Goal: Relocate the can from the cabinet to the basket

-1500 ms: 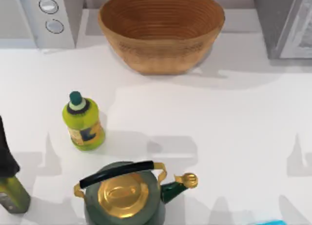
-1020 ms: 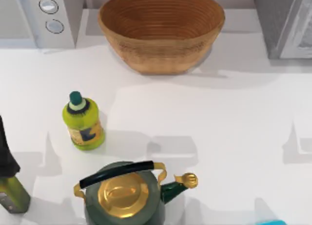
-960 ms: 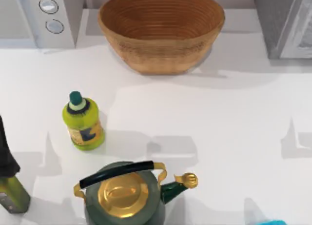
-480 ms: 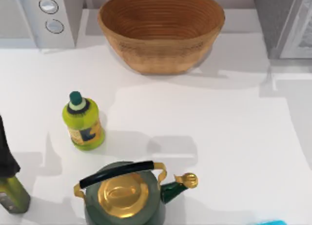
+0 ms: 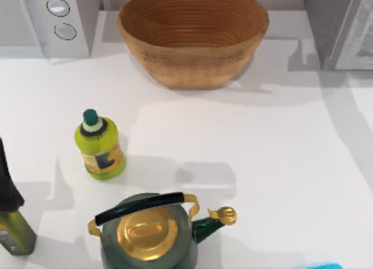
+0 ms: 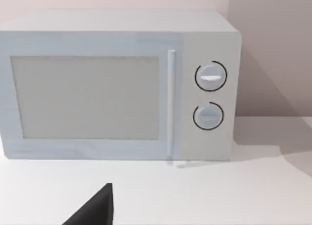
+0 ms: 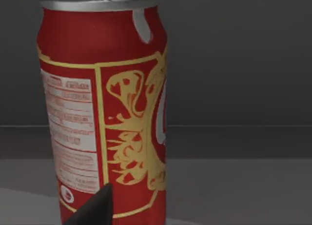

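From above, a white table (image 5: 245,164) carries a large round wicker basket (image 5: 193,35) at twelve o'clock, its ribbed inside bare. A grey cabinet (image 5: 338,24) with a paler door panel stands at about one o'clock, at the table's right far corner, and a white microwave (image 5: 49,21) with two round knobs sits at eleven o'clock. A yellow-green bottle (image 5: 100,145) with a dark green cap stands upright at nine o'clock, well apart from the basket. A dark green kettle (image 5: 148,231) with a gold lid and black handle sits at six o'clock, and a dark-topped olive bottle (image 5: 11,222) stands at eight o'clock on the left edge. In the right wrist view, the red can (image 7: 105,108) stands upright on a dark grey shelf inside the cabinet, silver top up, gold and pale label marks facing the camera; one dark fingertip of the right gripper (image 7: 95,208) shows in front of its base, and whether the fingers are spread cannot be told. In the left wrist view, the left gripper (image 6: 92,210) faces the microwave front, one dark fingertip showing; its spread cannot be told either.
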